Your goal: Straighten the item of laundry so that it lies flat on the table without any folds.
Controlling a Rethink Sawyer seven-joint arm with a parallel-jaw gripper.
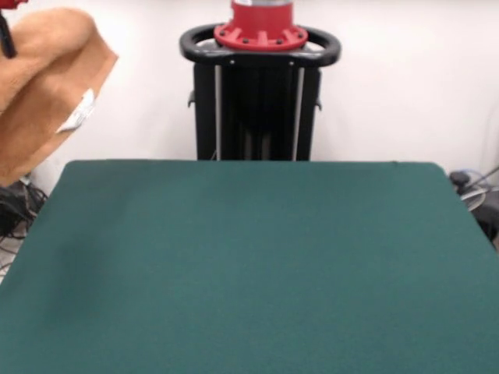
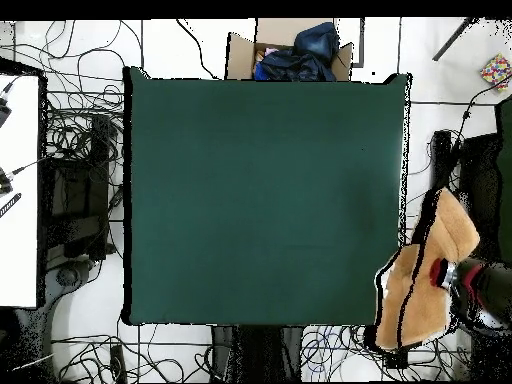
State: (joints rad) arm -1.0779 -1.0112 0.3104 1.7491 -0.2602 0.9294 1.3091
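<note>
- One towel (image 1: 47,86), light orange terry cloth, hangs in the air beyond the tabletop (image 1: 249,265); none of it touches the green cloth.
- In the front view it shows at the top left, bunched and draped, past the tabletop's far left corner; its lower end drops beside that corner.
- A small white tag (image 1: 78,113) hangs on the towel's edge; no writing on it can be read.
- From overhead, the towel (image 2: 425,275) sits off the tabletop's (image 2: 265,200) right edge, near the lower right corner, above the cable-strewn floor (image 2: 330,345).
- The red and black arm (image 2: 480,285) reaches in from the right edge of the overhead view and meets the towel.
- The pincer (image 2: 443,274) is buried in the cloth there, clenched on it; the towel hangs from that end of the arm.
- The front view catches only a dark sliver and a bit of red at the top left corner.
- A black pedestal (image 1: 260,93) with a red collar stands behind the far edge.
- A cardboard box (image 2: 290,50) with dark blue fabric in it sits on the floor beyond the tabletop's upper edge overhead.
- No brand or label is legible anywhere.
</note>
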